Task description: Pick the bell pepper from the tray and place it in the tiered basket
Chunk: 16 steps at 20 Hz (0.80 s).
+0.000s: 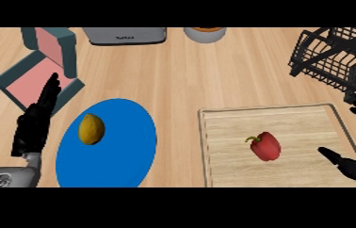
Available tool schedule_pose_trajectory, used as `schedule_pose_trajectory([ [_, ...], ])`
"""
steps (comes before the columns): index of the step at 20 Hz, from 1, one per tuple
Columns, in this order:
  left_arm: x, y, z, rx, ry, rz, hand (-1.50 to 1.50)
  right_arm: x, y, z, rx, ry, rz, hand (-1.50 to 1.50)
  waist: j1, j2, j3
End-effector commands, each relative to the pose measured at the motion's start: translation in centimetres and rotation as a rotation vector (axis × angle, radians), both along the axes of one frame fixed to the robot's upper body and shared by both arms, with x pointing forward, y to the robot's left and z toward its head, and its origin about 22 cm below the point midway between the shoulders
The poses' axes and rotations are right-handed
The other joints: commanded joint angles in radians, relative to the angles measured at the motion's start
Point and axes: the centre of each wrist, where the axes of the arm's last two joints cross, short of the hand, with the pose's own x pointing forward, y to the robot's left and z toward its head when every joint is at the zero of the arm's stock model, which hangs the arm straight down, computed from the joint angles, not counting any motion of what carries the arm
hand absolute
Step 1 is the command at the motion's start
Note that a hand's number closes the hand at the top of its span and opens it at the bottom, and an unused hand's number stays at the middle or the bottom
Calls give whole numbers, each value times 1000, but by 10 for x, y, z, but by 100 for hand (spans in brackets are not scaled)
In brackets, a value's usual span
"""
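A red bell pepper [265,146] with a green stem lies on the wooden tray [230,168] at the lower right. The black wire tiered basket [327,57] stands at the right edge, beyond the tray. My right hand [341,162] shows only as fingers entering at the right edge, a short way right of the pepper and not touching it; most of it is out of view. My left hand [33,123] rests open at the left edge with straight fingers pointing up.
A blue plate [132,161] left of the tray carries a yellow lemon [91,129]. A teal and pink box [42,67] sits at the far left. A grey toaster [125,35] and a white bowl [205,34] stand along the back.
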Motion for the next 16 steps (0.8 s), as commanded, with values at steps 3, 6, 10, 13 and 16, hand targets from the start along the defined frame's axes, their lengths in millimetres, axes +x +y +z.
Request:
schedule_pose_trajectory([
  [3,10,-12,6,1,-1,-30,0,-14,-18,51,-341,226,158,-150,10,5,-3],
  [6,2,-15,-2,2,5,-18,0,-15,-5,83,-488,313,227,-150,17,1,-5],
  [10,9,-16,2,11,-12,-28,0,-14,25,120,-568,385,229,-150,30,4,-3],
  [13,17,-15,8,12,7,-44,0,-11,48,145,-572,402,184,-150,41,8,-2],
  [16,15,-25,-8,16,3,-47,0,-13,68,122,-561,468,149,-150,53,11,-1],
])
